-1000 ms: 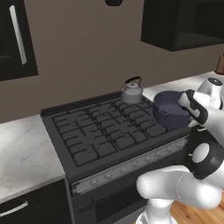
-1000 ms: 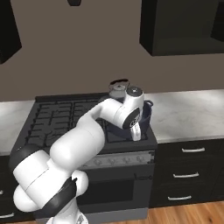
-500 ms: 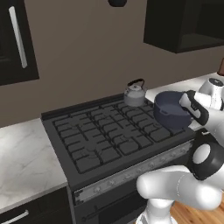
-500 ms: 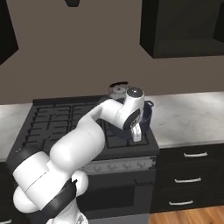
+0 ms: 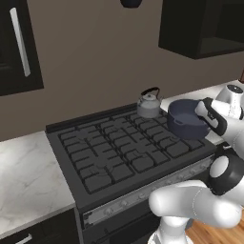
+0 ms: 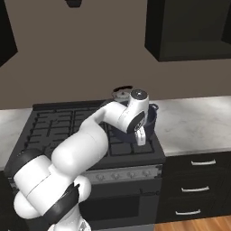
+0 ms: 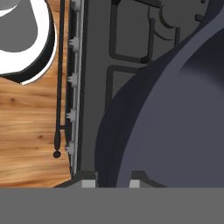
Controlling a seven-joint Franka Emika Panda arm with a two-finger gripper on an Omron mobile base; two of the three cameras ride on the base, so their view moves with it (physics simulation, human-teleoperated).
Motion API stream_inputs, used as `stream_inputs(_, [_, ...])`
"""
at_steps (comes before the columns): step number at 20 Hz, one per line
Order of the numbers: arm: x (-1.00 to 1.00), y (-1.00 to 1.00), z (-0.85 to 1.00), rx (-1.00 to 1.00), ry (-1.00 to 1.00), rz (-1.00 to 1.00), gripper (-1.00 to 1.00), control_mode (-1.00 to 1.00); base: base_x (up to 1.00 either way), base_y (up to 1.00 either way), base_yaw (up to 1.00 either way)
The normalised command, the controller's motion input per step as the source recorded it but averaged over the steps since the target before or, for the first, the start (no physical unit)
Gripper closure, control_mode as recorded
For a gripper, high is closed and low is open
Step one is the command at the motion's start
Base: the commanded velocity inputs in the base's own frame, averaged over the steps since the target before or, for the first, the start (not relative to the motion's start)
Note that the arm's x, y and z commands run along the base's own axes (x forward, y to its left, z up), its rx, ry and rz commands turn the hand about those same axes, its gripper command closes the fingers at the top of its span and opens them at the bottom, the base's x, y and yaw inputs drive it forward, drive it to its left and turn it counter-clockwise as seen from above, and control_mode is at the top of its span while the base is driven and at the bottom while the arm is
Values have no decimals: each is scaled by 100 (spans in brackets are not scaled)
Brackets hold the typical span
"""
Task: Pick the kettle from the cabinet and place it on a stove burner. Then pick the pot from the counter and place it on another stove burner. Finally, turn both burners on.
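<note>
The dark blue-grey pot [image 5: 185, 119] is over the right side of the stove's burner grates [image 5: 126, 152], its rim pinched by my gripper [image 5: 204, 112], which is shut on it. I cannot tell whether the pot rests on the grate or hangs just above it. In the hand view the pot [image 7: 175, 122] bulks large on the right, with its rim between my gripper's [image 7: 112, 181] tips. The silver kettle [image 5: 148, 103] stands on a rear burner, just left of the pot. My arm hides most of the pot [image 6: 152, 118] in the right base view. The black cabinet [image 5: 205, 26] hangs up right.
White marble counter lies left [image 5: 24, 176] and right [image 6: 194, 124] of the range. A row of knobs [image 7: 72, 78] runs along the stove front above the wooden floor [image 7: 30, 127]. A black door with a long silver handle [image 5: 19, 43] is up left. Dark drawers [image 6: 194, 185] sit under the right counter.
The whole picture has shifted a little, so the camera has moved with the base. The pot stays in my shut gripper, and the kettle has kept its place on the stove.
</note>
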Motion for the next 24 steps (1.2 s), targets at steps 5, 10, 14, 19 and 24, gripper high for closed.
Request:
stream_inputs(5, [0, 0, 0, 0, 0, 0, 100, 100, 10, -3, 0])
stream_inputs(10, [0, 0, 0, 0, 0, 0, 100, 100, 9, 0, 0])
stream_inputs(14, [3, 0, 0, 0, 1, 0, 100, -100, 3, 0, 0])
stream_inputs(19, [0, 0, 0, 0, 0, 0, 100, -100, 0, 0, 0])
stream_inputs(24, [12, 0, 0, 0, 0, 0, 100, -100, 0, 0, 0])
